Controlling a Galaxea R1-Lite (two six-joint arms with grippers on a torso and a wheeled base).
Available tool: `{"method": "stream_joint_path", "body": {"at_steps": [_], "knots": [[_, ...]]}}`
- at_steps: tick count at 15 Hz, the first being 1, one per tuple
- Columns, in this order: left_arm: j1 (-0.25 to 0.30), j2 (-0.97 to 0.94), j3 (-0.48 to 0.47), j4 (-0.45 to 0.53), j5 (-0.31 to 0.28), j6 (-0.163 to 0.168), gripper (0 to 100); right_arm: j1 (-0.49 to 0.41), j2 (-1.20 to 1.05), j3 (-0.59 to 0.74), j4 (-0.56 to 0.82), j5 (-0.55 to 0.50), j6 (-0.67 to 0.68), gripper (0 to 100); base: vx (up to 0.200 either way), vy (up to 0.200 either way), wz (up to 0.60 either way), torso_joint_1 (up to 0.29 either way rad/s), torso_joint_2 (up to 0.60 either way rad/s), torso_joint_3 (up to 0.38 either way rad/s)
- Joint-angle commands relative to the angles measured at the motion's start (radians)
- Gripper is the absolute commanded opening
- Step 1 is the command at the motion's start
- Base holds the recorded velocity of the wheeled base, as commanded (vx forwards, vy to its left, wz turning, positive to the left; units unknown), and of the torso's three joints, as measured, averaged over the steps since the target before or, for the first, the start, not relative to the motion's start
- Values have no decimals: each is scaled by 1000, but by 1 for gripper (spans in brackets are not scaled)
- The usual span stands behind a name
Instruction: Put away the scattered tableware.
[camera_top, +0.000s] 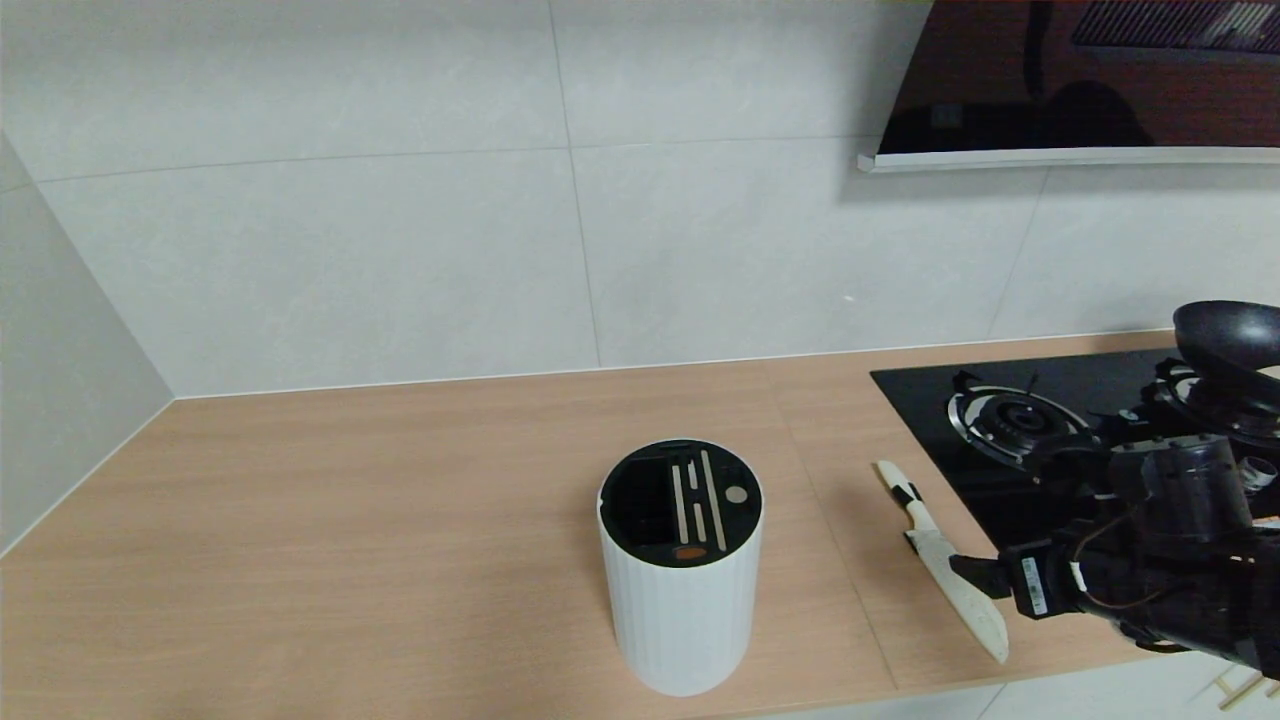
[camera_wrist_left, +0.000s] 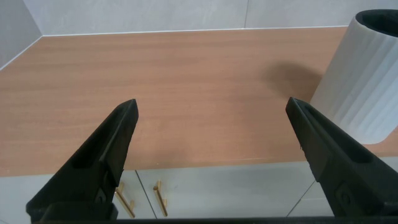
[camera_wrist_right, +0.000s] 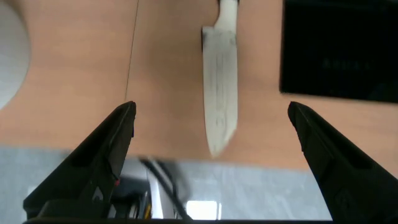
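Wood counter (camera_top: 350, 480): white knife (camera_top: 940, 560) lies flat betw. slotted knife holder (camera_top: 680, 580) and gas hob (camera_top: 1010, 420). R gripper (camera_wrist_right: 210, 111) is spread wide over the blade, prob. to line up a grasp. L gripper (camera_wrist_left: 211, 104) is spread too, empty, near holder.

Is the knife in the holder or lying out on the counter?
Out. The knife lies flat on the countertop between the white holder and the stove; no handle sticks up from the holder's top.

Matt wood-grain countertop (camera_top: 400, 520), ribbed holder (camera_top: 682, 610)
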Motion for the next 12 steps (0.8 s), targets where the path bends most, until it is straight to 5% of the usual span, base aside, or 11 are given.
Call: {"method": "stream_joint_path", "body": {"at_steps": [1, 12], "knots": [[0, 0, 0, 0, 0, 0, 100, 1, 96, 2, -43, -2, 3, 100, 0, 0, 0, 0, 0, 0], [0, 0, 0, 0, 0, 0, 100, -66, 504, 5, -581, -28, 32, 100, 0, 0, 0, 0, 0, 0]]}}
